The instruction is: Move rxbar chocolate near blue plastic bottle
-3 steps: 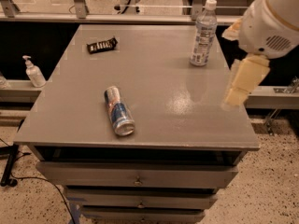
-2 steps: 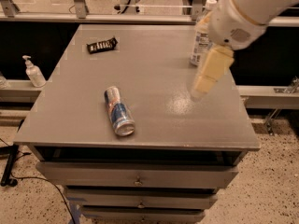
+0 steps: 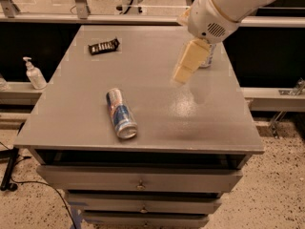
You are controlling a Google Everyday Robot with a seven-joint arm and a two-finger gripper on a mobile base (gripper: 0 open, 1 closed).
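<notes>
The rxbar chocolate (image 3: 104, 46) is a small black bar with white lettering, lying flat at the far left of the grey table (image 3: 157, 123). The blue plastic bottle (image 3: 210, 60) stands at the far right of the table. My white arm hides most of it and only its lower part shows. My gripper (image 3: 183, 70) is cream-coloured and hangs above the table's middle right, pointing down and to the left. It is just left of the bottle and far to the right of the bar. Nothing shows in it.
A blue-and-silver drink can (image 3: 121, 113) lies on its side at the front left of the table. A small white pump dispenser (image 3: 34, 74) stands on a ledge beyond the left edge. Drawers (image 3: 140, 182) are below the tabletop.
My arm and gripper have moved left from beyond the table's right edge to over the table, and now cover the bottle. The bar, can and bottle have not moved.
</notes>
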